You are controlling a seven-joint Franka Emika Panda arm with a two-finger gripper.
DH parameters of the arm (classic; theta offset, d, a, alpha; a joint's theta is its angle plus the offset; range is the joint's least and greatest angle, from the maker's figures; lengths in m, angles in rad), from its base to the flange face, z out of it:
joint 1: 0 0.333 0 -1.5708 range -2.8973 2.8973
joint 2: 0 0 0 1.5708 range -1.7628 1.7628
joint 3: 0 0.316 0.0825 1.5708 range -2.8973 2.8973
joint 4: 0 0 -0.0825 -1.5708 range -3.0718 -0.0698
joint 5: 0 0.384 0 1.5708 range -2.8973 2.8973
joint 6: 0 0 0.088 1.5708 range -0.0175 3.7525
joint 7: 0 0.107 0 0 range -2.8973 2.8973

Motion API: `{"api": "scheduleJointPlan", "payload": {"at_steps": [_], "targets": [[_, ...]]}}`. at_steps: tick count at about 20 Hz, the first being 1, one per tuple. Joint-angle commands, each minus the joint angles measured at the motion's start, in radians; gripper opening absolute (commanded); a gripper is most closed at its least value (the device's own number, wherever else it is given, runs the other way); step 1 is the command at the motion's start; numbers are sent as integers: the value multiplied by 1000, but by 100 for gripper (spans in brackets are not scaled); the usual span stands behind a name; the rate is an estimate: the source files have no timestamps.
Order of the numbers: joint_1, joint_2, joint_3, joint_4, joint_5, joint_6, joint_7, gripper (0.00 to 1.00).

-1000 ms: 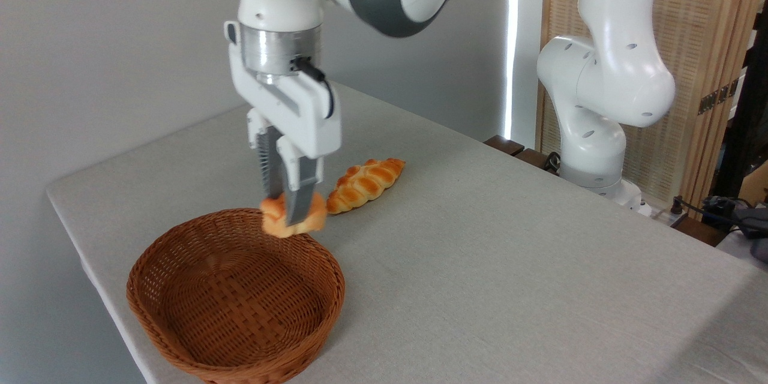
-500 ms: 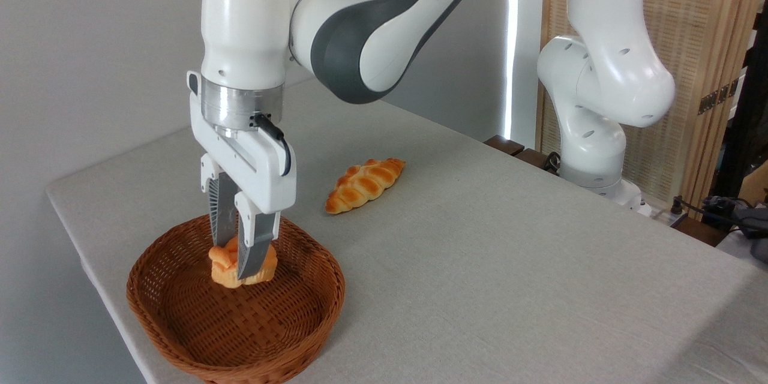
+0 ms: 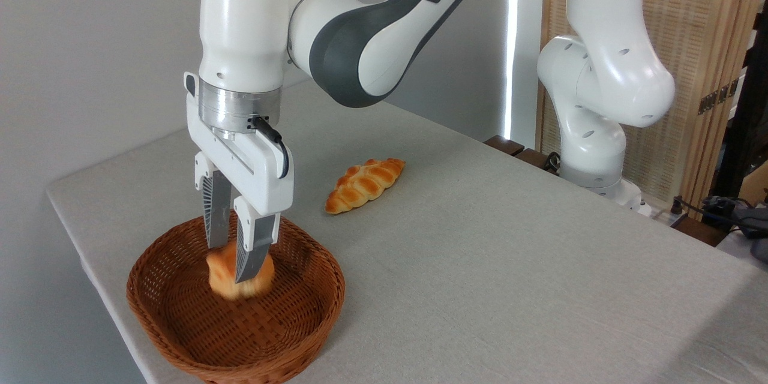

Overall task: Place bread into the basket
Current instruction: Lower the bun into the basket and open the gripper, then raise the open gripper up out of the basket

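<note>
1. The end effector points down at a slight tilt over the wicker basket, so that whatever it lets go lands inside the rim and not on the surface.
2. The knotted bun sits between the two fingers, low inside the basket. The fingers have just parted from it, but it is blurred, so I cannot tell whether it touches the woven floor.
3. The bun lies toward the basket's 12 o'clock half, near the far wall, with the near half bare.
4. The braided loaf lies flat on the surface at about 2 o'clock from the basket, well apart from it; it is not the piece being handled.
5. Judging from this, the task is nearly done: what remains is a straight lift clear of the rim.
</note>
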Motion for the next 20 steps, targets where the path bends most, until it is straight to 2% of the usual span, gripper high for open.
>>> {"api": "scheduleJointPlan", "payload": {"at_steps": [1,6,9,13,16,18,20], "targets": [[-3,5,4,11,-18,8,-9,100],[2,-1,7,11,-18,4,-10,100],[2,-32,13,11,-16,-31,-15,100],[5,-106,19,20,-9,-186,-51,100],[7,-127,23,81,-5,-338,-85,100],[5,-135,30,137,31,-456,-105,100],[5,-135,25,190,67,-508,-107,100]]}}
